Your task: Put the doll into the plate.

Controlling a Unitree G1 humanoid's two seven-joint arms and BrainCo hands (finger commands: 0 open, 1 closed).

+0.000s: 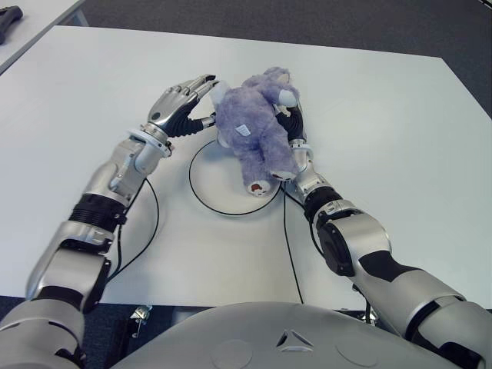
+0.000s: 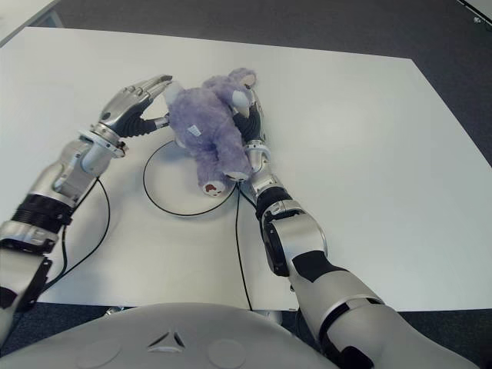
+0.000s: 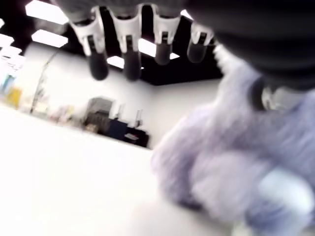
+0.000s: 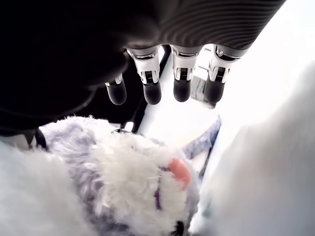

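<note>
Two hands meet at the doll (image 1: 257, 123), which lies over the far right part of the plate (image 1: 206, 192), a flat white disc with a dark rim on the white counter (image 1: 400, 115).

Nearest the robot, two black cables (image 1: 290, 254) run across the counter from the front edge toward the plate, one on each side of it. The near and left parts of the plate are bare; the doll's foot (image 1: 256, 185), with a brown sole patch, sits over the plate near its right rim.

The right forearm reaches up along the right side of the plate. The right hand (image 1: 294, 127) is under and beside the doll's right flank, mostly hidden by the purple plush body. In the right wrist view its fingers (image 4: 181, 81) extend straight above the doll's white muzzle (image 4: 147, 182) and pink nose, not curled around it; the hand supports the doll from one side without closing on it.

The left hand (image 1: 183, 101) is at the doll's left side, beyond the plate's far left rim. Its fingers (image 3: 129, 54) are extended and relaxed, the fingertips at the doll's white paw; whether the thumb presses the plush cannot be told.

Farther off, the doll's head (image 1: 275, 83) points toward the far edge of the counter, past the plate's rim.
</note>
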